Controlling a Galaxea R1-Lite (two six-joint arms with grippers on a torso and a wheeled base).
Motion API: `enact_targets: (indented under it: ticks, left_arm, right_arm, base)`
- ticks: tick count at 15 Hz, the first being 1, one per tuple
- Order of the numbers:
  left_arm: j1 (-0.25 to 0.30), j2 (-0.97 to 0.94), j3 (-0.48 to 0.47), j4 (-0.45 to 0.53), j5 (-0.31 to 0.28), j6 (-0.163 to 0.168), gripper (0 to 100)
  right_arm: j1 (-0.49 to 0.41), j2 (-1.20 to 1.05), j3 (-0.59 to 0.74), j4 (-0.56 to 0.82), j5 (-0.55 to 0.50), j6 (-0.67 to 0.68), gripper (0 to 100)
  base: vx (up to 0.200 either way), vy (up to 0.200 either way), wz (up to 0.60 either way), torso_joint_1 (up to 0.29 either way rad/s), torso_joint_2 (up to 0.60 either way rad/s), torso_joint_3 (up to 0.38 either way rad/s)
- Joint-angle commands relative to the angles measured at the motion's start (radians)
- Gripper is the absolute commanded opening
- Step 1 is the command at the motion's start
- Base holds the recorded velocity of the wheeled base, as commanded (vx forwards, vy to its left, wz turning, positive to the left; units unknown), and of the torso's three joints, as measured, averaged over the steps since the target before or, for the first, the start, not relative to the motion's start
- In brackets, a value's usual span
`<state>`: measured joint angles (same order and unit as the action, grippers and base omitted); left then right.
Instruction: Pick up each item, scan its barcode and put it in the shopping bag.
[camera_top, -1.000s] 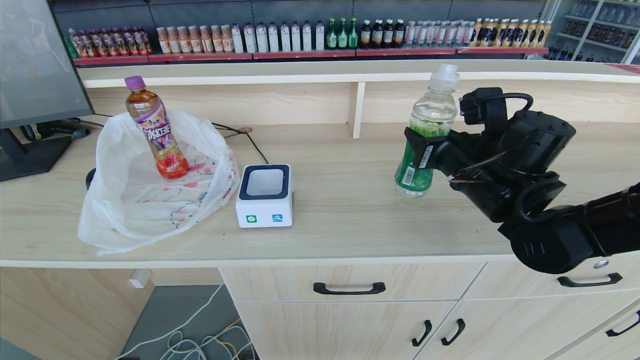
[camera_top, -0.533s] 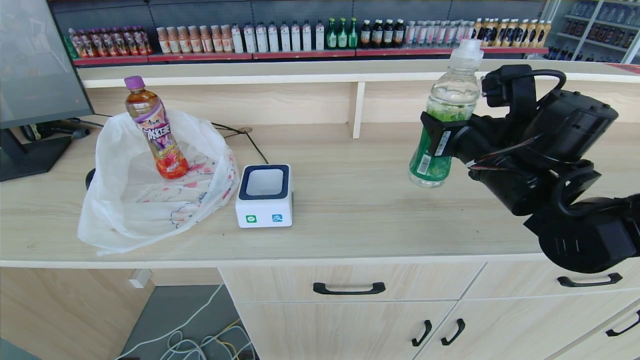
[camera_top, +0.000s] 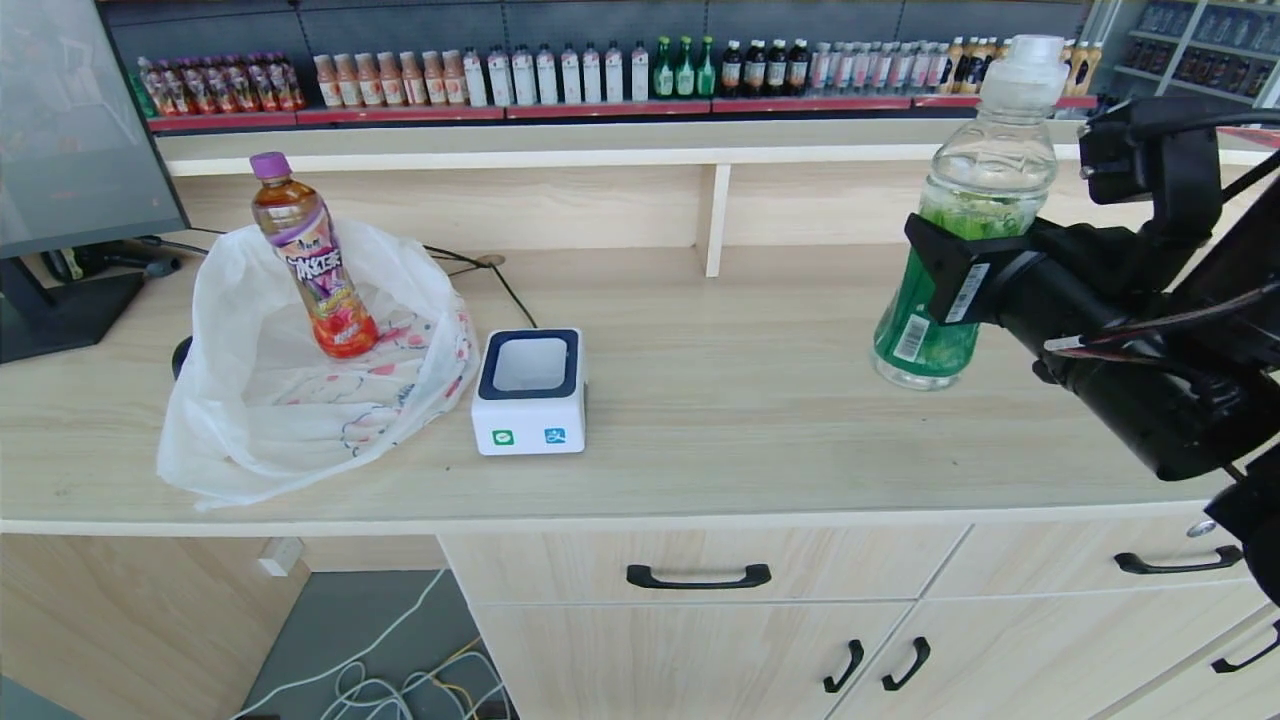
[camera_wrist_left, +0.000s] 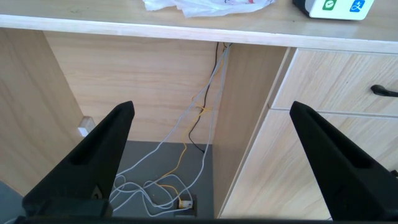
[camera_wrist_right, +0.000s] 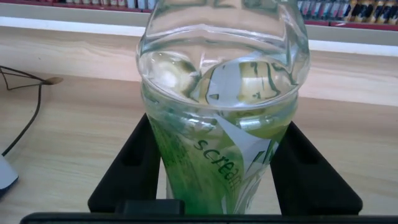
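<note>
My right gripper (camera_top: 965, 275) is shut on a clear bottle with a green label (camera_top: 960, 220), holding it upright above the right part of the counter; close up, the green-label bottle (camera_wrist_right: 224, 124) sits between the black fingers (camera_wrist_right: 134, 168). A white scanner box (camera_top: 530, 390) with a dark-rimmed window sits mid-counter. To its left lies the open white shopping bag (camera_top: 260, 400), with a purple-capped tea bottle (camera_top: 315, 260) standing in it. My left gripper (camera_wrist_left: 208, 162) hangs open below the counter edge, facing the cupboard front and floor cables, with nothing between its fingers.
A monitor on a black stand (camera_top: 70, 150) occupies the far left of the counter, with cables (camera_top: 480, 265) trailing behind the bag. A raised wooden ledge (camera_top: 700, 150) with a divider runs along the back. Shelves of bottles (camera_top: 600, 70) line the wall behind. Drawers (camera_top: 700, 575) sit under the counter.
My right gripper has lifted the green-label bottle off the counter and carried it up and to the right, closer to the camera. The bag, tea bottle and scanner have stayed put.
</note>
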<state>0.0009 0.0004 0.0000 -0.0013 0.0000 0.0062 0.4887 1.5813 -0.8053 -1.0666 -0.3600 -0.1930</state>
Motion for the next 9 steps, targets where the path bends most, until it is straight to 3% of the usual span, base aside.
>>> enact_targets:
  ticks: [1,6,9]
  left_arm:
    - [0.001,0.0,0.0,0.0,0.0,0.0,100]
    - [0.001,0.0,0.0,0.0,0.002,0.0,100]
    - [0.001,0.0,0.0,0.0,0.0,0.0,100]
  right_arm:
    - [0.037,-0.129,0.106,-0.003,-0.022,-0.02,0]
    - [0.064,-0.261,0.268,-0.003,-0.059,-0.006,0]
    - [0.094,-0.274,0.293,-0.001,-0.057,0.086,0]
  base:
    - [0.0,0.0,0.0,0.0,0.0,0.0]
    - [0.0,0.0,0.0,0.0,0.0,0.0]
    - [0.0,0.0,0.0,0.0,0.0,0.0]
